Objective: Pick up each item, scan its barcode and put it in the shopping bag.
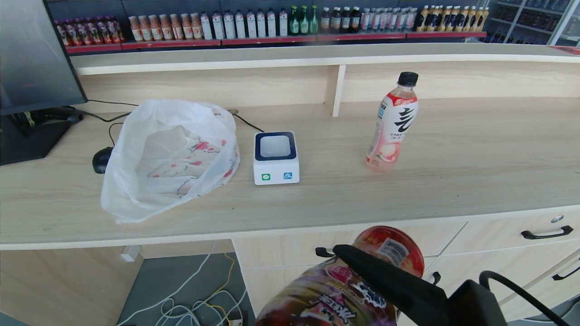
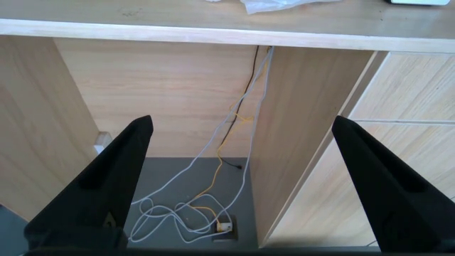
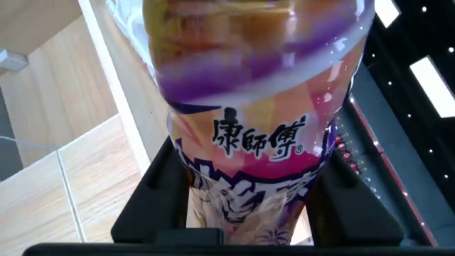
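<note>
Purple-and-red labelled plastic drink bottle (image 1: 326, 290) is tipped over at a slant, low down in front of the light wooden counter (image 1: 453, 172), level with the drawer fronts. The right gripper (image 3: 252, 206) is clamped on it, one black finger on each side of the label, so a solid grip there.

The left gripper (image 2: 242, 124) is spread wide with nothing between its fingers. It's down below the counter edge, facing the open space underneath where loose white and yellow cables (image 2: 185, 206) lie on the floor.

Up on the counter, the crumpled white plastic shopping bag (image 1: 136, 194) sits on the left with its mouth open. The small white box scanner with the dark-framed window (image 1: 276, 157) is just beside it on the right. A pink peach-coloured bottle with a black cap (image 1: 392, 124) stands upright further right, well apart from the scanner. A black computer mouse (image 1: 102, 159) sits right against the bag's left side.
</note>
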Motion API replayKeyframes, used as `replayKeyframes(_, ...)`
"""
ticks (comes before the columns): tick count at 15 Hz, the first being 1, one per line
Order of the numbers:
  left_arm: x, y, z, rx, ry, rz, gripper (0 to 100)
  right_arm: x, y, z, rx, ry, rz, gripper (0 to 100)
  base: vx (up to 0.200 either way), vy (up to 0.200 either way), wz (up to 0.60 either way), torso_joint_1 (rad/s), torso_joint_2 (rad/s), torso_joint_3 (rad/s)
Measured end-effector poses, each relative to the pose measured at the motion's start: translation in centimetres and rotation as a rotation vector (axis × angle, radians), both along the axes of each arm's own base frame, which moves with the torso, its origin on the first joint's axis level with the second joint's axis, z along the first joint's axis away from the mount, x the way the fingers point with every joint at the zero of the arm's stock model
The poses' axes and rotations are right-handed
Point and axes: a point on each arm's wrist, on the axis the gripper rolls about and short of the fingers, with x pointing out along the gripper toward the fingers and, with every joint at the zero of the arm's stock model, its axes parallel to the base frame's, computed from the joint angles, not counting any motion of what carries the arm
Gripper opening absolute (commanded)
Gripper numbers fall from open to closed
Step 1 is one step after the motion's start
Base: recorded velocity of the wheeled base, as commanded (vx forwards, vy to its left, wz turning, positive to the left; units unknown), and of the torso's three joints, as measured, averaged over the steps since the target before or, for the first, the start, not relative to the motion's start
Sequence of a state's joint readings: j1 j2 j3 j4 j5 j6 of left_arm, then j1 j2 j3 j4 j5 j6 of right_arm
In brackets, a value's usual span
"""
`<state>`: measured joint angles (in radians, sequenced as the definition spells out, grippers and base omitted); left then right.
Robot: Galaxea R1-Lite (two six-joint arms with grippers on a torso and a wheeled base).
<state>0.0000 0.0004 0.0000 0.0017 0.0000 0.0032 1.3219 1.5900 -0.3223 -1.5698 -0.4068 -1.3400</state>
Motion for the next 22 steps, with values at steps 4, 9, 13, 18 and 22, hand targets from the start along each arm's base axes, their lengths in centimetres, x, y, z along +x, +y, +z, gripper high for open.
replayKeyframes(4,0.0,0.0,0.0,0.000,0.000,0.000,100,-0.3,0.1,0.5,-0.088,-0.149,-0.033,0,0.000,0.000,0.00,0.000,0.00,0.000)
replayKeyframes(9,0.0,0.0,0.0,0.000,0.000,0.000,100,-0.8,0.4,1.3,-0.188,-0.332,-0.081,0,0.000,0.000,0.00,0.000,0.00,0.000)
replayKeyframes(13,0.0,0.0,0.0,0.000,0.000,0.000,100,-1.1,0.8,1.8,-0.207,-0.393,-0.094,0,0.000,0.000,0.00,0.000,0.00,0.000)
replayKeyframes(18,0.0,0.0,0.0,0.000,0.000,0.000,100,-1.0,1.2,2.0,-0.214,-0.412,-0.101,0,0.000,0.000,0.00,0.000,0.00,0.000)
replayKeyframes(22,0.0,0.0,0.0,0.000,0.000,0.000,100,-1.0,1.4,1.9,-0.217,-0.412,-0.101,0,0.000,0.000,0.00,0.000,0.00,0.000)
